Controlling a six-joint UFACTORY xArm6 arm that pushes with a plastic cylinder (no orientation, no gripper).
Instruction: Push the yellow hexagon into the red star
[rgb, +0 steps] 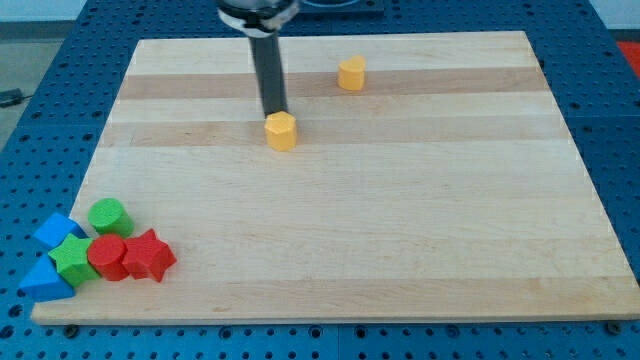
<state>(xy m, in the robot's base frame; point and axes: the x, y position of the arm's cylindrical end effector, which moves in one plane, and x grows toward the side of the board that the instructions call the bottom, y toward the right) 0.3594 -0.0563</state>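
A yellow hexagon lies on the wooden board at the upper middle. My tip stands right behind it, at its upper left edge, touching or nearly touching. A second yellow block sits further toward the view's top right. The red star lies at the board's bottom left corner, far from the hexagon, down and to the left of it.
Around the red star is a cluster: a red cylinder, a green star, a green cylinder, a blue block and a blue triangle overhanging the board's left edge.
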